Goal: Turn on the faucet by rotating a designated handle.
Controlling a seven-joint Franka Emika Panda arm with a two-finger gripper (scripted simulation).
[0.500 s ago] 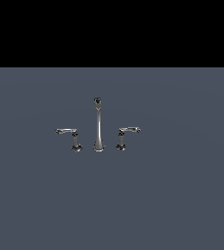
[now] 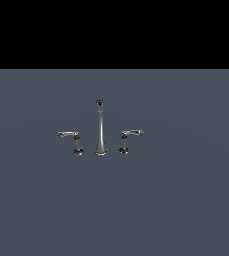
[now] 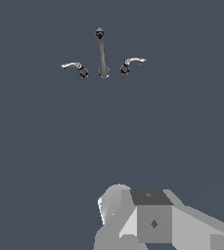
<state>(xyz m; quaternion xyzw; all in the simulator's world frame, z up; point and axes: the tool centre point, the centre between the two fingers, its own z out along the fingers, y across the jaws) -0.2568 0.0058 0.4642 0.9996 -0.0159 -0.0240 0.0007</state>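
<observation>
Nothing looked done yet. On the surface (image 2: pixel 41 210), the faucet (image 2: pixel 100 128) stood far from the tool (image 3: pixel 147 219), and its handle (image 2: pixel 71 140), on the exterior view's left, was untouched. Whether the tool's fingers were apart or together could not be told.

Bare simulated scene: flat grey floor (image 2: pixel 46 200), black backdrop (image 2: pixel 114 30).

Gripper (image 3: pixel 155 222): cut off by wrist view's edge, fingertips unseen, jaw state undeterminable; absent from exterior view. Faucet (image 2: pixel 100 129): too small to show fine detail; handle (image 2: pixel 71 140) pivot indistinct
</observation>
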